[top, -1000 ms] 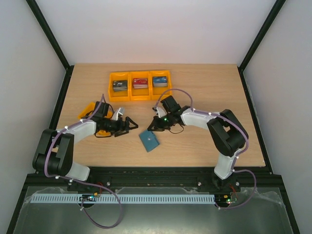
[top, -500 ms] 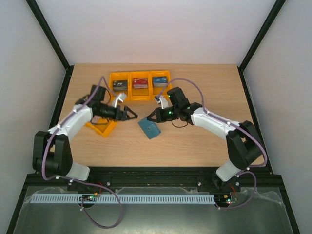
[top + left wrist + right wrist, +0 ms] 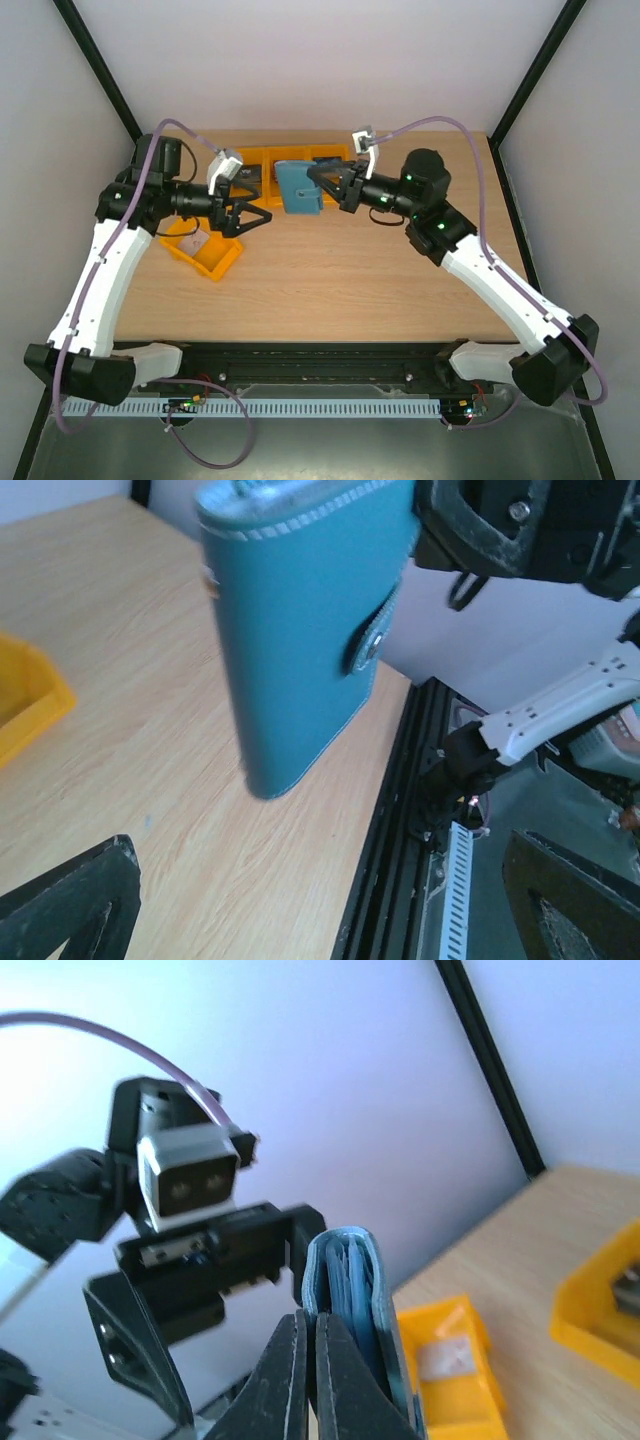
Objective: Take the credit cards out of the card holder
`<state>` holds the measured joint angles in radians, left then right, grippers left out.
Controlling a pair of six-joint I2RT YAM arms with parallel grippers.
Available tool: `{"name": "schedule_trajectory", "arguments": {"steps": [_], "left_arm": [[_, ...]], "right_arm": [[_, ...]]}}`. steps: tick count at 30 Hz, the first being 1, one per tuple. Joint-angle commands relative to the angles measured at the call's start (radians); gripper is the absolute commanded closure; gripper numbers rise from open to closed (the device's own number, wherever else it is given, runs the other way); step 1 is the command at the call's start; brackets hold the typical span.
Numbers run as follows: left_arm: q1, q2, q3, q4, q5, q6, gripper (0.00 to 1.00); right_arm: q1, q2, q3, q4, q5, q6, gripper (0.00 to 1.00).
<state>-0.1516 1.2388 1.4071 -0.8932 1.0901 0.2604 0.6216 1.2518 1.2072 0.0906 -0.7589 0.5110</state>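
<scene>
"Two hands up?"
"Yes. The left hand is wide open, holding nothing, over the bench's left side."
"And the card holder?"
"Folded, up in the air beside it, pinched tight by the right hand, toward the far edge."

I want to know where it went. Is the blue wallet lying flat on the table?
No, the right claw is holding the blue wallet up in the air, well above the table.
</scene>
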Motion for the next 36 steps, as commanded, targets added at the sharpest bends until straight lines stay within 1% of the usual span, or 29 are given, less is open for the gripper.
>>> {"name": "schedule_trajectory", "arguments": {"steps": [1, 3, 5, 7, 10, 14, 16, 17, 19, 20, 21, 23, 24, 25, 26, 27, 28, 29, 30, 31, 33, 36], "left_arm": [[-0.128, -0.011, 0.067, 0.006, -0.072, -0.091, 0.01], [-0.186, -0.006, 0.088, 0.002, -0.096, -0.093, 0.01], [-0.232, 0.008, 0.13, -0.025, -0.126, -0.064, 0.01], [-0.238, 0.02, 0.187, -0.048, -0.137, -0.043, 0.01], [-0.238, 0.017, 0.241, -0.054, -0.16, 0.003, 0.03], [-0.238, 0.021, 0.225, -0.022, -0.175, -0.008, 0.11], [-0.238, 0.021, 0.208, 0.033, -0.157, -0.068, 0.22], [-0.238, 0.023, 0.205, 0.059, -0.125, -0.104, 0.33], [-0.24, 0.022, 0.205, 0.107, -0.122, -0.188, 0.59], [-0.241, 0.02, 0.206, 0.117, -0.131, -0.206, 0.71], [-0.241, 0.019, 0.208, 0.116, -0.128, -0.21, 0.81], [-0.242, 0.013, 0.208, 0.119, -0.099, -0.233, 0.96], [-0.243, 0.01, 0.204, 0.128, -0.088, -0.257, 0.98], [-0.242, 0.003, 0.199, 0.137, -0.089, -0.28, 0.98], [-0.241, -0.003, 0.191, 0.143, -0.114, -0.298, 0.98], [-0.239, -0.013, 0.179, 0.148, -0.157, -0.319, 0.98], [-0.235, -0.021, 0.159, 0.153, -0.22, -0.343, 0.98], [-0.228, -0.03, 0.135, 0.16, -0.288, -0.374, 0.98], [-0.221, -0.036, 0.112, 0.172, -0.35, -0.404, 0.98], [-0.212, -0.041, 0.091, 0.182, -0.4, -0.422, 0.98], [-0.203, -0.043, 0.061, 0.188, -0.463, -0.439, 0.98], [-0.202, -0.039, 0.054, 0.197, -0.466, -0.449, 0.98]], "right_arm": [[0.005, -0.058, -0.029, 0.287, -0.07, 0.12, 0.98], [0.015, -0.071, -0.032, 0.305, -0.062, 0.12, 0.98], [0.019, -0.078, -0.04, 0.33, -0.071, 0.153, 0.98], [0.02, -0.081, -0.043, 0.349, -0.094, 0.172, 0.98], [0.023, -0.086, -0.074, 0.438, -0.137, 0.213, 0.98], [0.023, -0.079, -0.081, 0.465, -0.169, 0.231, 0.98], [0.023, -0.083, -0.086, 0.466, -0.156, 0.222, 0.98], [0.023, -0.082, -0.086, 0.468, -0.154, 0.221, 0.98], [0.023, -0.077, -0.083, 0.47, -0.149, 0.224, 0.98], [0.023, -0.073, -0.083, 0.472, -0.149, 0.228, 0.98], [0.023, -0.07, -0.082, 0.472, -0.147, 0.23, 0.98], [0.023, -0.065, -0.079, 0.459, -0.135, 0.225, 0.98], [0.023, -0.066, -0.074, 0.429, -0.118, 0.21, 0.98], [0.023, -0.07, -0.065, 0.38, -0.087, 0.182, 0.98], [0.022, -0.076, -0.054, 0.299, -0.017, 0.141, 0.98], [0.021, -0.085, -0.038, 0.206, 0.085, 0.087, 0.98], [0.021, -0.088, -0.019, 0.067, 0.197, 0.022, 0.97], [0.021, -0.09, 0.003, -0.034, 0.328, -0.015, 0.88], [0.022, -0.087, 0.021, -0.113, 0.444, -0.04, 0.74], [0.023, -0.074, 0.042, -0.177, 0.524, -0.063, 0.67], [0.043, -0.049, 0.084, -0.262, 0.61, -0.101, 0.58], [0.121, -0.015, 0.113, -0.286, 0.671, -0.131, 0.53]]}}
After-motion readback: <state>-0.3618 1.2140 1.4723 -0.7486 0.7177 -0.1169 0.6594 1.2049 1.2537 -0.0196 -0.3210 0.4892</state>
